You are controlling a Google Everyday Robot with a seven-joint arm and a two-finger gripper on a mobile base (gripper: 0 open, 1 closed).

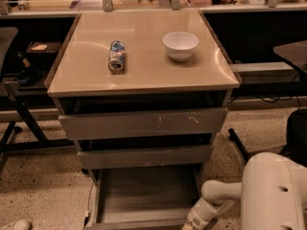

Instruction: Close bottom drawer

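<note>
Bottom drawer (144, 195) is pulled well out toward you, lowest of the three on the cabinet, at the near bottom of the view. Its shallow tray is exposed, and its front edge sits right at the bottom of the frame. You can see nothing in the part of the tray that shows.

Gripper (191, 223) is low at near right, just beside the drawer's right front corner. It's cut off by the frame edge, so you can't tell whether it's spread or closed, or whether it touches the drawer. The white forearm (216, 198) runs back right to the robot's white body (276, 195).

Middle drawer (144, 156) and top drawer (144, 123) each show a dark gap above the front. The top front carries pale scratches right of centre.

On the tan cabinet top (144, 78):
- A can (116, 56) lies on its side, left of centre.
- A white bowl (180, 45) stands upright, right of centre and slightly farther back, well apart from the can.

The floor (43, 186) is speckled. A pale shoe tip (14, 225) shows at the near left corner.
</note>
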